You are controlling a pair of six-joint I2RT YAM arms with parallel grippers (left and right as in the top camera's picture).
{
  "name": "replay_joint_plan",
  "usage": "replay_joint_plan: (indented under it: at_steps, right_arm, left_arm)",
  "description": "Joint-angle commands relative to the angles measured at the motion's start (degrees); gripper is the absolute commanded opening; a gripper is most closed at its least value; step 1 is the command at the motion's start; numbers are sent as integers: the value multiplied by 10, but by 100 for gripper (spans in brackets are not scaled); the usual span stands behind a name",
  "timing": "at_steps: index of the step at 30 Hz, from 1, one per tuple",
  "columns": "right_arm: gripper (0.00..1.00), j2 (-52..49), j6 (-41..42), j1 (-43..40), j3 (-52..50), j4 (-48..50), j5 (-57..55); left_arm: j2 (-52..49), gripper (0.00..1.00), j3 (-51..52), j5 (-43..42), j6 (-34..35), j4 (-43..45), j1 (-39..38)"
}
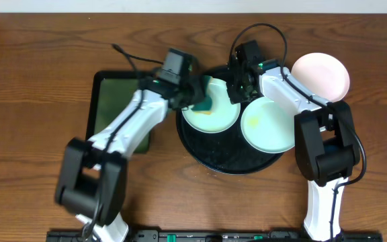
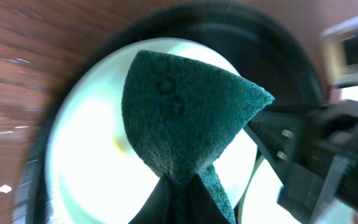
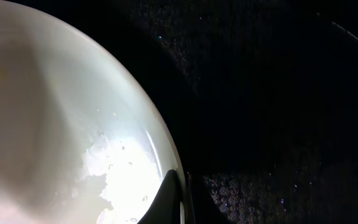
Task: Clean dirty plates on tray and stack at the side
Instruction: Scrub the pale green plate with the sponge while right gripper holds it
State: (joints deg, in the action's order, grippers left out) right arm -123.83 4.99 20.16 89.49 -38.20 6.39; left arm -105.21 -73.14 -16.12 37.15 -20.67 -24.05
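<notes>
The wooden counter (image 1: pixel 39 40) carries the round black tray (image 1: pixel 222 153), which lies directly under both end effectors. A rectangular green tray (image 1: pixel 109 101) sits behind the left one. Two plates are on the black tray. The mint plate (image 1: pixel 217 119) is beneath the left end effector (image 1: pixel 195 99), and the pale green plate (image 1: pixel 269 128) is just outside the right end effector (image 1: pixel 239 89). The pinkish plate (image 1: pixel 324 75) rests on the counter well beyond the right arm, off the tray.

The left end effector is closed on a folded green sponge (image 2: pixel 185 118), which hangs over the mint plate's centre. The right one is narrow and looks pinched on that plate's rim to steady it.

A small yellow smear (image 2: pixel 120 144) remains beside the sponge. The pinch on the thin, wet-looking rim is shallow, so a hard scrubbing stroke could slide the plate free or push it into the pale green plate. The sponge's folded tip might also skim past the smear and leave it behind.
</notes>
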Motion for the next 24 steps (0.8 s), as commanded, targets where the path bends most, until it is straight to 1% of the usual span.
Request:
replay_joint_plan:
  at_steps: [1,3,6,8,11,13,15,18,20,22,24]
  right_arm:
    - [1,8,19,5,-4,-5,-25]
    - [1,8,18,5,-4,-7,-25]
    - [1,8,18,5,-4,-10,-25]
    - [1,8,18,5,-4,-11,-25]
    - [1,8,18,5,-4,-12,-28]
    - [1,8,18,5,-4,-14,-34]
    - [1,8,18,5,-4,-14,-34]
    - [1,8,18,5,-4,-14,-34]
    - [1,8,18,5,-4,-14,-34]
    - [1,8,18,5,-4,-14,-34]
    - [1,8,18,5,-4,-14,-34]
  left_arm:
    - [-44,7,4,54,52,18,-26]
    - [-66,8,4,91,60,24,-39]
    - [-99,7,4,173,64,24,-55]
    - [-105,7,4,235,64,7,-57]
    - [-98,7,4,332,64,-26,-52]
    - [-82,7,4,375,52,-42,-47]
    - [-60,7,4,397,33,-48,-42]
    - [-25,8,4,399,23,-47,-40]
    - [-7,7,4,385,23,-42,-41]
    - [0,7,4,345,24,-32,-41]
    - [-1,8,4,273,26,-19,-41]
